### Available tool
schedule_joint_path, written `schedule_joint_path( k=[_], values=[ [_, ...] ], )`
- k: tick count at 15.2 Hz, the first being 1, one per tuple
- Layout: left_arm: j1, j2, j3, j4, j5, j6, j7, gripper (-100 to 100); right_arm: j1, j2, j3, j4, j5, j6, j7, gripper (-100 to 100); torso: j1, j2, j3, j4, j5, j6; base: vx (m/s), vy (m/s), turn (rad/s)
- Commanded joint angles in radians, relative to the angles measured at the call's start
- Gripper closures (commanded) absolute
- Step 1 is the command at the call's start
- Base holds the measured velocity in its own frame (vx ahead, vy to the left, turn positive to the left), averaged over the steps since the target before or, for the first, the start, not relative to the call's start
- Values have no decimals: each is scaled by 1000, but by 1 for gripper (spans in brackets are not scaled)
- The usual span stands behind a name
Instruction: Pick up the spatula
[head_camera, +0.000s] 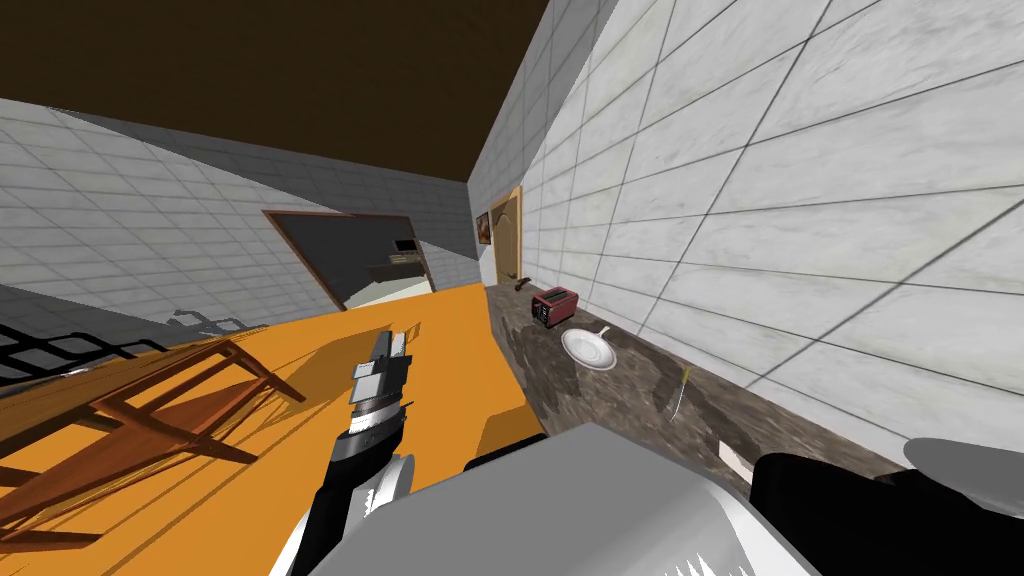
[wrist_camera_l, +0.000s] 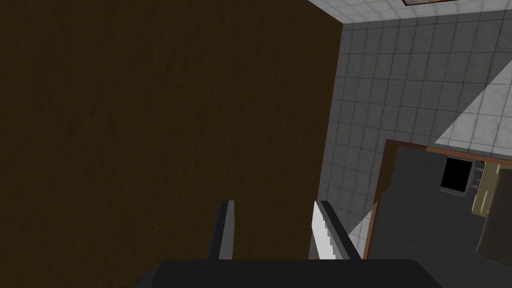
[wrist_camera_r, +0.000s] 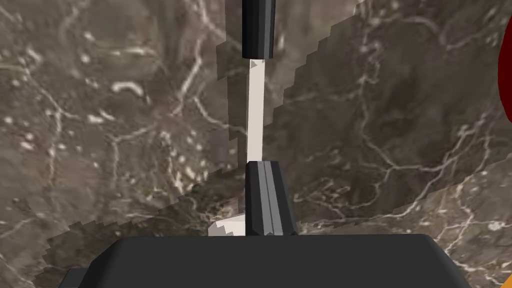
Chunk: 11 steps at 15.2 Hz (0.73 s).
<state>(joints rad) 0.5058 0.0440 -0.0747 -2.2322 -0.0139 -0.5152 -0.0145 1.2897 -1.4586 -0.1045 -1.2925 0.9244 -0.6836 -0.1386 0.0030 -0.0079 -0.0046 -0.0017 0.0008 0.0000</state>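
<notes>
Right gripper (wrist_camera_r: 262, 167) clenched on the spatula's (wrist_camera_r: 255, 110) pale shaft over the marbled tabletop (wrist_camera_r: 100, 125); left gripper (wrist_camera_l: 275, 202) hangs released over orange floor (head_camera: 450, 320).

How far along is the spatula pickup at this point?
Done: the reach. The right gripper is at the spatula, over the dark marbled counter. In hand: the grasp. The gripper looks shut on the white shaft, with the black handle pointing away. Left: the lift. I cannot tell whether the spatula is off the counter yet. The left gripper is open, holding nothing.
</notes>
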Motion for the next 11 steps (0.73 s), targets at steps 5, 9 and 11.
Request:
schedule_joint_path(
  k=[5,9,11],
  values=[
    [0,0,0,0,0,0,0,0,-52,84,84,15,8,52,13,-100,-6,9,5,2,-2,0,-35,-32,172],
    [0,0,0,0,0,0,0,0,-29,47,47,9,4,29,7,100,-4,8,5,2,-1,1,-9,-8,-73],
    [0,0,0,0,0,0,0,0,-17,28,28,5,3,17,4,100,-1,6,3,1,0,1,39,41,-128]
  ],
)
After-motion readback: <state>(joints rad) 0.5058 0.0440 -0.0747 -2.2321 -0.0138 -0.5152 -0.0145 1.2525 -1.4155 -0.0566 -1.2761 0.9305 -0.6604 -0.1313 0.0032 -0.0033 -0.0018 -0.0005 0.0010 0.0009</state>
